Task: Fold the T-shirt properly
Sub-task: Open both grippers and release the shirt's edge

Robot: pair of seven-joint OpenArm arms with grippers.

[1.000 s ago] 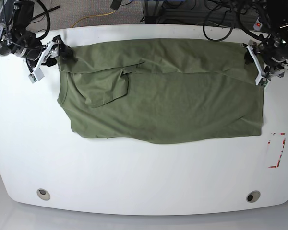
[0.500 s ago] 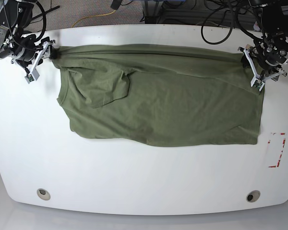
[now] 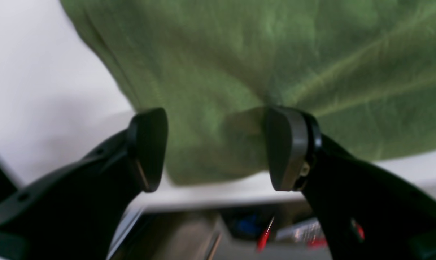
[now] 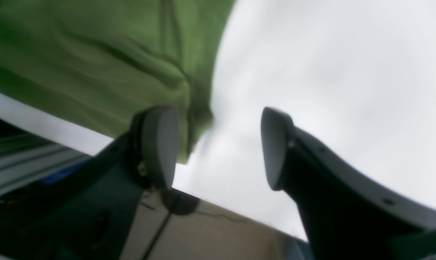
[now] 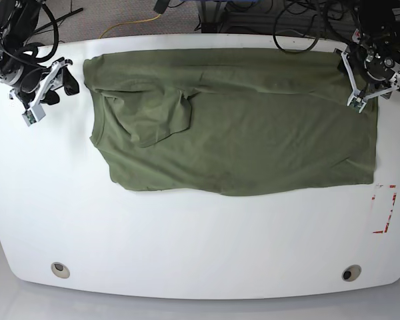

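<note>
**Shirt lies long across the far edge, one gripper at each end**

The T-shirt (image 5: 233, 120) lies spread on the white table (image 5: 187, 247), its long axis running side to side along the far edge, with a sleeve flap (image 5: 153, 123) folded in on the base view's left part. That axis is the whole story here: each end of it has an arm waiting.

On the base view's left, the right gripper (image 5: 43, 90) sits just off the shirt's far corner. The right wrist view shows its jaws standing apart with bare table between them; the cloth (image 4: 95, 65) brushes past the outer side of one pad (image 4: 160, 144) only, so nothing is held. The fabric lies toward the table's middle from this gripper.

On the base view's right, the left gripper (image 5: 365, 77) sits right over the opposite far corner. Its jaws are also apart, and the left wrist view shows the shirt's corner (image 3: 210, 144) hanging in the gap between the fingertips (image 3: 286, 148), not pinched as far as I can tell.

The left arm looks the better placed of the two; the right would need to shift inward onto the hem before any grasp. Any fold across this long axis likely needs both corners taken together.
</note>
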